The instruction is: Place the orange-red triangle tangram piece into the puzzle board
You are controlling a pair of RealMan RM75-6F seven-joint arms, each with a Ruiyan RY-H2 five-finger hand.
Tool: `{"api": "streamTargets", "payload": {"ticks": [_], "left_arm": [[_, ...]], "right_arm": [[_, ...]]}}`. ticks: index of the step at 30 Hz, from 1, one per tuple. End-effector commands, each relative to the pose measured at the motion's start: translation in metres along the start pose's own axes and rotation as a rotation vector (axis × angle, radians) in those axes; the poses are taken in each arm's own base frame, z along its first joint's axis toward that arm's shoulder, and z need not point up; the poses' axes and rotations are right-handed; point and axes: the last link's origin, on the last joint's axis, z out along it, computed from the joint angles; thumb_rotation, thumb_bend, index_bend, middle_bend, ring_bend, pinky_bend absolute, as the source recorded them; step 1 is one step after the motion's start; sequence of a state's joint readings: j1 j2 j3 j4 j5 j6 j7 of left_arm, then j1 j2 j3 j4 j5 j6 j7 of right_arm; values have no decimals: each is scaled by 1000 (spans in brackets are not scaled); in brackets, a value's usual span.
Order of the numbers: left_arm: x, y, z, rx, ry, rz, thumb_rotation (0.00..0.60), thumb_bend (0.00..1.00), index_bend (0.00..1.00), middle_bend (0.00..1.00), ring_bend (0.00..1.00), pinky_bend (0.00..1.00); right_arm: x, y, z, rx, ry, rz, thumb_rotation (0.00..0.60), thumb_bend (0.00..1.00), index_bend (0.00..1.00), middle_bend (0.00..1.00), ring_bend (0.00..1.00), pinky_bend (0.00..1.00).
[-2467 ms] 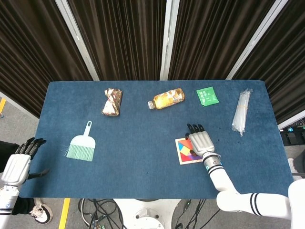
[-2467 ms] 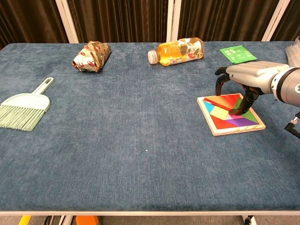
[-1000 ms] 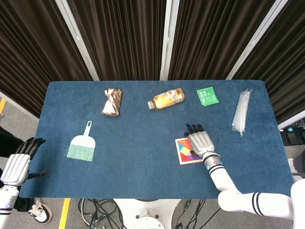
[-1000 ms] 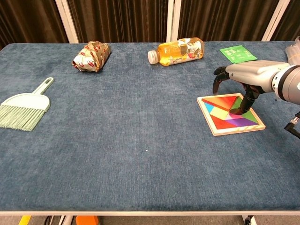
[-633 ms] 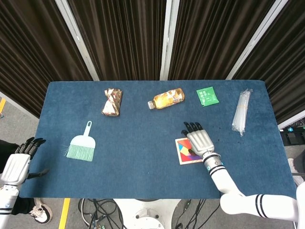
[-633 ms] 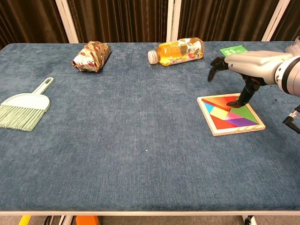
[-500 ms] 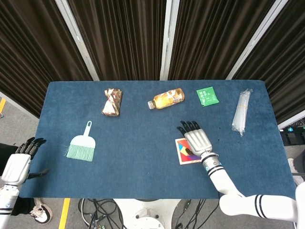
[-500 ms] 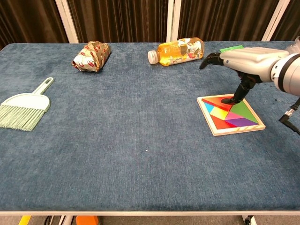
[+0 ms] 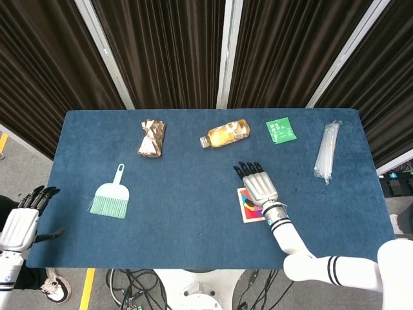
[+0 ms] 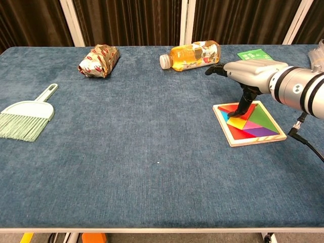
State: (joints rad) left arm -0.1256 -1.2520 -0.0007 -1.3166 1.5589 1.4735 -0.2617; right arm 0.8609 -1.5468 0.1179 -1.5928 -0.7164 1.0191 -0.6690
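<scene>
In puzzle board (image 10: 230, 134): orange-red triangle (image 10: 231, 108) (seated), right robot hand (image 10: 244, 71) spread, thumb touching.

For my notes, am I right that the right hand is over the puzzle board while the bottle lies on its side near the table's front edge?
Not quite: the chest view shows the bottle near the table's far edge. The right hand is indeed over the puzzle board.

Hidden and cropped parts
We see the right hand (image 9: 259, 186) covering most of the puzzle board (image 9: 248, 212) in head view; left hand (image 9: 21, 223) sits cropped at the frame's edge, absent from chest view.
</scene>
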Motion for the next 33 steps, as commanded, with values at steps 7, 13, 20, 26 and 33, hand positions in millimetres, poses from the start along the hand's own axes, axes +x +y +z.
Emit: {"api": "streamTargets", "payload": {"ticks": [7,13,20,26,33], "left_arm": [[-1,2,1,-6,-4,3,600,0,156,118,50,174],[-1,1,1,0,-5,4,600,0,156,118,50,174],[-1,1,1,0,-4,5,600,0,156,118,50,174],[0,1,1,0,-1,6,600,0,156,118,50,174],[2,6,2,-11,5,9,600,0,156,118,50,174]], "right_arm": [[-2,8,-1,-22,-9,-11,600,129,0,0,0,0],[-1,14,-1,-37,-8,-12,600,130,0,0,0,0],[2,14,-4,-27,0,-3,600,132,0,0,0,0],[21,26,-30,-12,71,11,600,133,0,0,0,0],[6,81,-128,-30,125,66,600,173,0,0,0,0]]}}
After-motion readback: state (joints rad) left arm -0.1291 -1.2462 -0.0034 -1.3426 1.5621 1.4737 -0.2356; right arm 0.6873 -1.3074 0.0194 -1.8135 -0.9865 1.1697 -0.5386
